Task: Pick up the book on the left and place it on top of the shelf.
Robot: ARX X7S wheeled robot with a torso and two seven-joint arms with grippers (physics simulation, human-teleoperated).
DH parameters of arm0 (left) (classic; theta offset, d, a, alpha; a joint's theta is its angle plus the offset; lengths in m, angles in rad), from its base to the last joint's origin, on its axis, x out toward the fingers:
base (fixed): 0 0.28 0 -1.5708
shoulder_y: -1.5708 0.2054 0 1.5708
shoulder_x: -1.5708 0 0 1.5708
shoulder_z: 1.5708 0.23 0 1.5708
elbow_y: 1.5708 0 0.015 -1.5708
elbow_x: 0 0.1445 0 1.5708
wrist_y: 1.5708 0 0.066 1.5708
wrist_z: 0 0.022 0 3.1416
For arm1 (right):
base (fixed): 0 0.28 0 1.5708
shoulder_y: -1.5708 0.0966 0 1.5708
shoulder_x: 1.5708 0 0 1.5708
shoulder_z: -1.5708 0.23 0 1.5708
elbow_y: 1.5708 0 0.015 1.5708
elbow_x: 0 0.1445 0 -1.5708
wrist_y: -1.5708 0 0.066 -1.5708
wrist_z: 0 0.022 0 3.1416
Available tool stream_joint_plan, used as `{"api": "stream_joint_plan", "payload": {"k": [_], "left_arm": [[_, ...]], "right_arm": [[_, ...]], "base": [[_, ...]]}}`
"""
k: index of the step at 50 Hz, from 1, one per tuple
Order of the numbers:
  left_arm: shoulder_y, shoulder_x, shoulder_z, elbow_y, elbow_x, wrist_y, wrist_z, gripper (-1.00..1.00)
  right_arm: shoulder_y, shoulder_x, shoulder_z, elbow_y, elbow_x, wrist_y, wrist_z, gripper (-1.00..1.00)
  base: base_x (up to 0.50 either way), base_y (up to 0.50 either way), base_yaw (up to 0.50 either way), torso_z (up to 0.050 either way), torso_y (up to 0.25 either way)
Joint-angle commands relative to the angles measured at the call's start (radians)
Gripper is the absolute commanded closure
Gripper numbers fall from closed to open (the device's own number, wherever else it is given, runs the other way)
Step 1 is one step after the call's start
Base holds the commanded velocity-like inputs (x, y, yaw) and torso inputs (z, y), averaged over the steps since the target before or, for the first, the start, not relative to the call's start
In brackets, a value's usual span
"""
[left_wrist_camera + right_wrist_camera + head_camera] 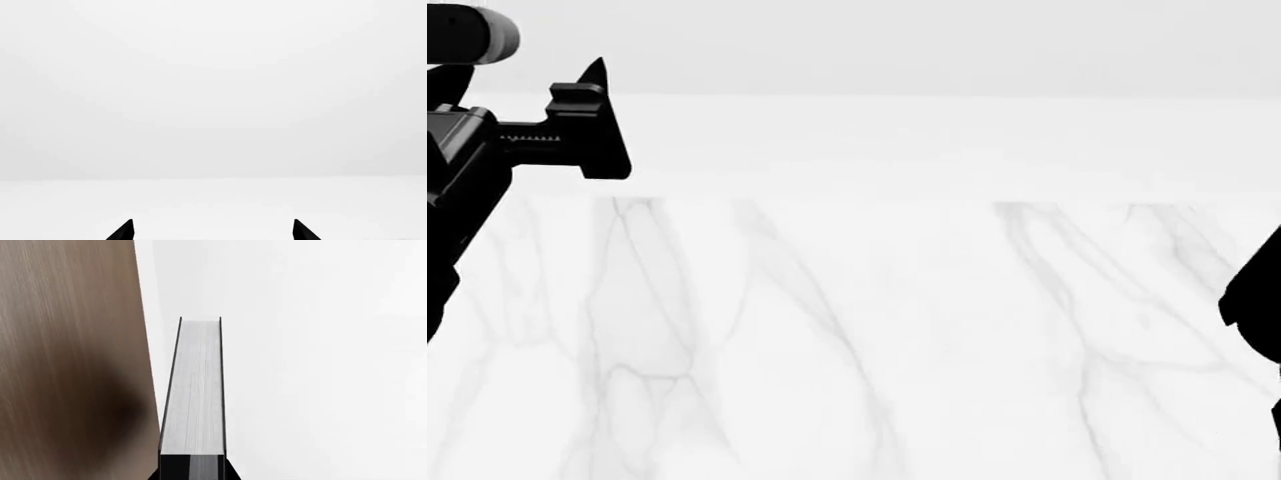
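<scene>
The book (193, 390), black-covered with white page edges, shows edge-on in the right wrist view. It stands right beside a brown wooden board of the shelf (67, 365). My right gripper (192, 473) is shut on the book's near end, with a black finger on each cover. In the head view only a black part of the right arm (1261, 300) shows at the right edge; the book and shelf are out of that view. My left gripper (213, 229) is open and holds nothing. The head view has the left gripper (594, 115) raised at the upper left.
A white marble tabletop (854, 330) with grey veins fills the head view, with a pale wall (894, 40) behind it. The left wrist view shows only plain white surface (213, 100).
</scene>
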Motion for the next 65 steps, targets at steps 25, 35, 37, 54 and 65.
{"api": "stream_joint_plan", "payload": {"k": [25, 35, 37, 54, 65], "left_arm": [[0.005, -0.010, 0.006, -0.005, -0.011, 0.011, -0.009, -1.00], [0.006, -0.011, 0.010, -0.005, -0.013, 0.014, -0.012, -1.00], [0.006, -0.011, 0.012, -0.007, -0.013, 0.015, -0.012, -1.00], [0.006, -0.013, 0.021, -0.007, -0.018, 0.017, -0.016, -1.00], [0.010, -0.011, 0.032, -0.008, -0.018, 0.022, -0.018, -1.00]], "right_arm": [[-0.033, 0.017, 0.284, 0.005, -0.100, -0.050, 0.205, 1.00], [-0.042, 0.011, 0.289, 0.005, -0.127, -0.059, 0.169, -1.00], [-0.038, 0.008, 0.294, 0.005, -0.132, -0.066, 0.175, -1.00], [-0.037, -0.012, 0.286, 0.005, -0.153, -0.097, 0.169, -1.00], [0.002, -0.171, 0.288, 0.005, -0.117, -0.326, 0.010, -1.00]], "base": [[0.00, 0.00, 0.00, 0.000, 0.000], [0.00, 0.00, 0.00, 0.000, 0.000], [0.00, 0.00, 0.00, 0.000, 0.000], [0.00, 0.00, 0.00, 0.001, 0.001], [0.00, 0.00, 0.00, 0.000, 0.000]]}}
